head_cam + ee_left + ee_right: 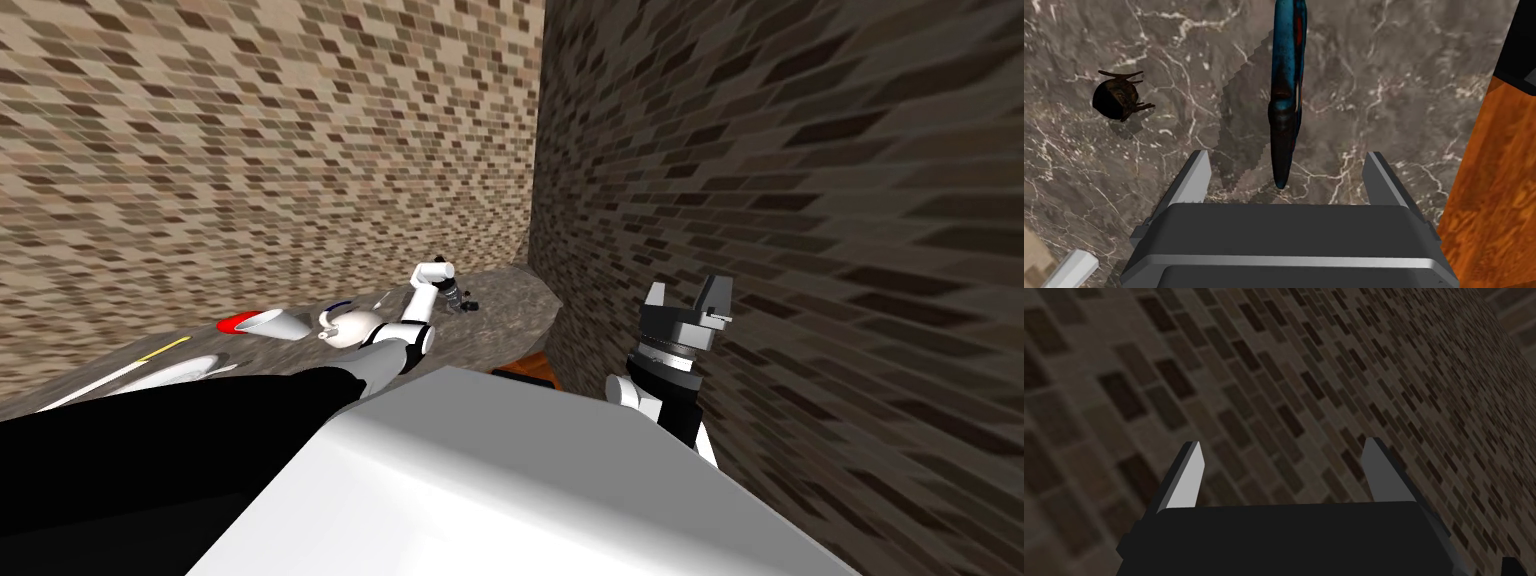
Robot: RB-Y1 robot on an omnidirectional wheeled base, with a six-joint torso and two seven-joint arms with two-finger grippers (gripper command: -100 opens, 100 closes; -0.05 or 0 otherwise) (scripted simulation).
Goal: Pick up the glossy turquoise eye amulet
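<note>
The marble counter (1404, 80) spreads wide under the left claw (1287, 156): grey-brown stone, flat and polished, laced with thin white veins. Past one finger the stone ends and a panel of warm orange wood (1489, 210) with a mottled grain takes over, with a black area at its far corner.

And here's the prize. The turquoise eye amulet (1285, 90) sits dead centre ahead of the claw. It shows edge-on as a long, narrow, glossy sliver of blue with dark brownish patches and a fleck of red. Its rounded tip reaches in between the two fingers. Those fingers, flat grey blades, are spread wide, one on each side of the amulet and clear of it. The amulet's jagged shadow falls on the stone toward the finger away from the wood.

Further out on that side, well apart from the amulet, lies a small dark brown round thing (1116, 97) with thin prongs. Close beside the claw's body a white blocky end (1071, 270) pokes in.

Over by the brick wall (800, 200), the right claw (690, 295) is raised, with its blades spread apart too.
</note>
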